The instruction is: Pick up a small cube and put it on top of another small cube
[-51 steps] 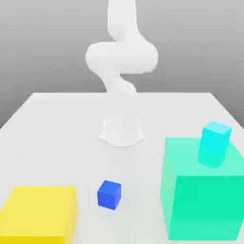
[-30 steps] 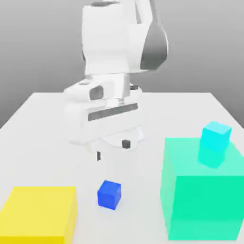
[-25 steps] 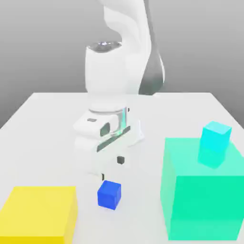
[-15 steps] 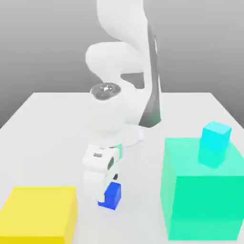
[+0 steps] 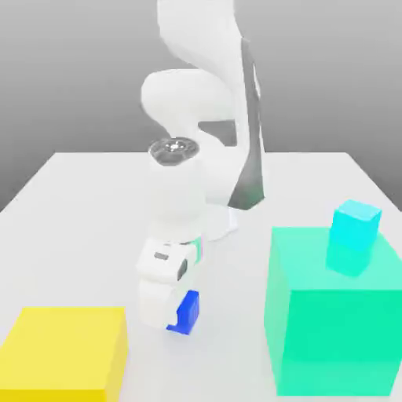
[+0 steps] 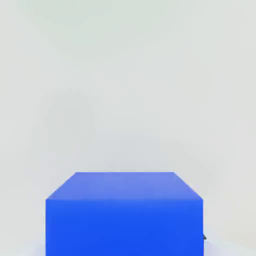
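The small cube (image 5: 189, 312), plain royal blue, sits on the white table (image 5: 78, 212) near the front middle, and the white hand covers its side toward the exterior view's left. My gripper (image 5: 179, 316) points straight down and is shut on it. In the hand view the blue cube (image 6: 125, 215) looms close, with a dark fingertip (image 6: 204, 238) at its edge. Another small cube (image 5: 355, 225), light cyan, rests on top of the big sea-green cube (image 5: 330, 314) at the exterior view's right, well apart from the gripper.
A big yellow block (image 5: 67, 349) lies at the front on the exterior view's left, close beside the hand. The arm's base and links (image 5: 204, 118) rise behind the hand. The sea-green cube stands taller than the blue cube.
The hand has come down from above the table onto the blue cube, and its jaws have closed on it. The cube has shifted slightly; the cyan cube has not moved.
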You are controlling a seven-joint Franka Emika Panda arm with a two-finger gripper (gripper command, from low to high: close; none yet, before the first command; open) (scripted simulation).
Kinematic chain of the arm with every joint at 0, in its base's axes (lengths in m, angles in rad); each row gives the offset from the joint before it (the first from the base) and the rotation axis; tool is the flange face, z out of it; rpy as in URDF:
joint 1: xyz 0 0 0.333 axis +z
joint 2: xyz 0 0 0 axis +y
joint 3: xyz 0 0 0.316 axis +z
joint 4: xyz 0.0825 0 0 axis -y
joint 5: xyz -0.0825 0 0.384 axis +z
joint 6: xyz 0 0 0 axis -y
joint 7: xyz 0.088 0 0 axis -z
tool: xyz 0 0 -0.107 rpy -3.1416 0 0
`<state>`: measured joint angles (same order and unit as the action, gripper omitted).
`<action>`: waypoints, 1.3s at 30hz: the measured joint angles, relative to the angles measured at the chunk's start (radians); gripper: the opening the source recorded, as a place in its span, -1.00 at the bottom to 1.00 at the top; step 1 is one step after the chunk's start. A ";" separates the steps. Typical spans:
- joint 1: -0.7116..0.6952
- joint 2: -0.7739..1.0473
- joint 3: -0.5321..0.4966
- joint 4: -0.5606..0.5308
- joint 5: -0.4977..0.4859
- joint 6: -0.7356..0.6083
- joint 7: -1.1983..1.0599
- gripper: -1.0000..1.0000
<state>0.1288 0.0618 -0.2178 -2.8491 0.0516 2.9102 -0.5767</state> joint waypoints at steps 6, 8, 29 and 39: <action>-0.001 -0.051 0.034 0.113 -0.201 -0.178 0.216 -1.00; 0.024 -0.041 0.060 0.183 -0.270 -0.243 0.307 -1.00; 0.505 0.128 0.313 0.727 -0.584 -0.720 0.983 -1.00; 0.409 0.146 0.427 0.531 -0.163 -0.407 0.643 -1.00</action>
<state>0.5380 0.2082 0.2090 -2.3177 -0.1114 2.5035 0.0663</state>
